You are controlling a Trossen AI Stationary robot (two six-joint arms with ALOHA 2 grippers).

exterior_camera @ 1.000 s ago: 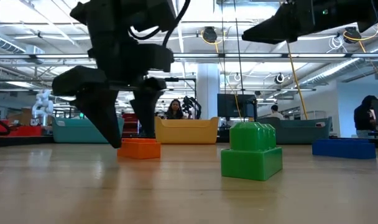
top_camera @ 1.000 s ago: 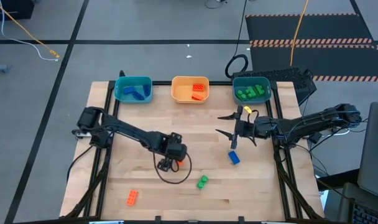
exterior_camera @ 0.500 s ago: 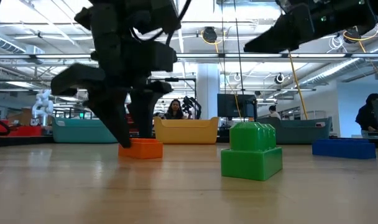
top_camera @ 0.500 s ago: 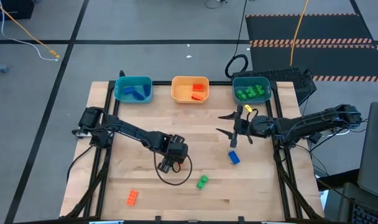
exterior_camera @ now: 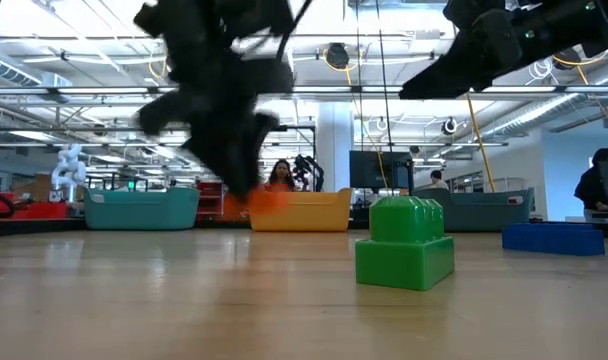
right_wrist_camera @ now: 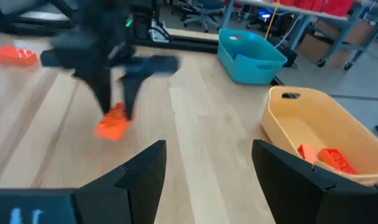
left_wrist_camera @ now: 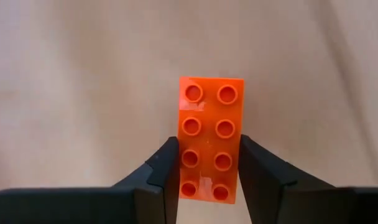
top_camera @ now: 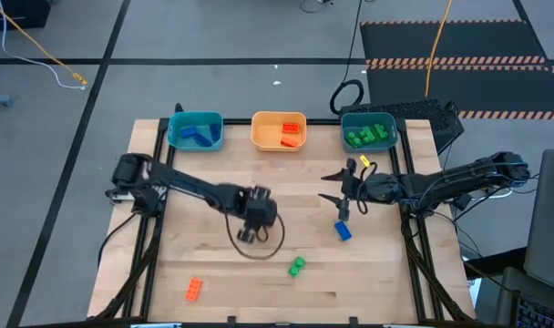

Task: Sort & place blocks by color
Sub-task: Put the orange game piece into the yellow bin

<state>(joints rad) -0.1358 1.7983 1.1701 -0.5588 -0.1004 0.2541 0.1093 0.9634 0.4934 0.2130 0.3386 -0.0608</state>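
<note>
My left gripper (top_camera: 250, 233) hangs over the middle of the table, shut on an orange-red block (left_wrist_camera: 211, 140), a two-by-four studded brick. It also shows in the low view, lifted off the wood (exterior_camera: 267, 200). My right gripper (top_camera: 337, 189) stands open in the air at the right, above a blue block (top_camera: 343, 230) that lies flat on the table. A green block (top_camera: 297, 266) and a second orange-red block (top_camera: 194, 290) rest nearer the front edge. Other blocks lie in the three trays. My left gripper pinches the orange-red block's two long sides (left_wrist_camera: 179, 163) between its two fingers (left_wrist_camera: 161, 174), toward one end of the block. The fingers come steeply from above and lie across it. The block, studs up, hangs clear of the table below the fingers.
Along the far edge stand a teal tray (top_camera: 179, 137) with blue blocks, an orange tray (top_camera: 259, 135) with orange-red blocks and a second teal tray (top_camera: 347, 121) with green blocks. A black cable (top_camera: 275, 244) of my left arm loops in the air by my left gripper.
My left gripper has shut on the orange-red block and risen with it, going a little toward the far edge. The block, flat on the table before, now hangs clear of it. My right gripper has tipped its fingers somewhat downward.
</note>
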